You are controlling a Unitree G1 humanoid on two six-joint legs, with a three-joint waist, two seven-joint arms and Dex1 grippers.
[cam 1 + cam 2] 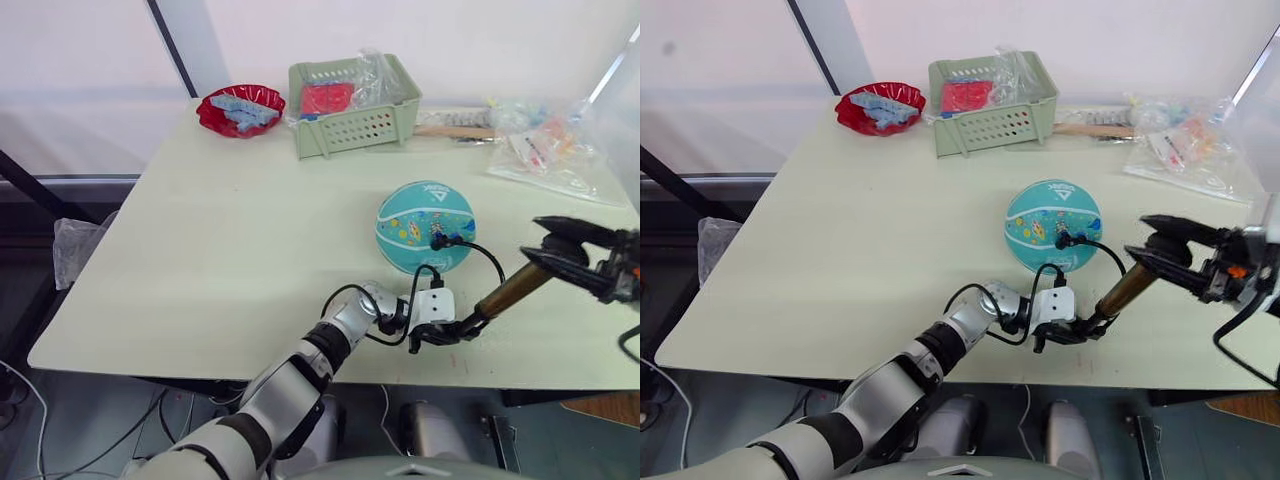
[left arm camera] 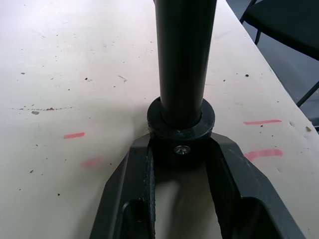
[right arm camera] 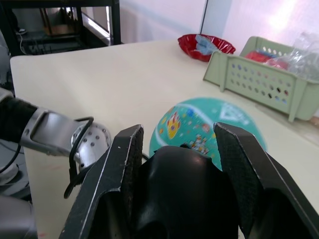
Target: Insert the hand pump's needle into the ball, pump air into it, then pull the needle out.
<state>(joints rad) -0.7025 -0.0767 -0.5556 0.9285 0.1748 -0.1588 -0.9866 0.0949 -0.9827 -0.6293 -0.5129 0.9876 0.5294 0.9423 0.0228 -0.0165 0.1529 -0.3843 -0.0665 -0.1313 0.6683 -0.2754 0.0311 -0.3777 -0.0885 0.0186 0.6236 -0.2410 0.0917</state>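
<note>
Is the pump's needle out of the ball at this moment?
No: the needle sits in the ball, with the hose looping down to the hand pump.

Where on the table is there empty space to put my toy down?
Lots of bare table lies left of the ball, between the green basket and the near edge. It is crowded around the ball, the hand pump and the plastic bags.

Teal ball [image 1: 424, 226] (cartoon prints, white triangle logo), bronze-gold hand pump [image 1: 510, 289], red bowl [image 1: 240, 109], pale-green basket [image 1: 355, 125]
</note>
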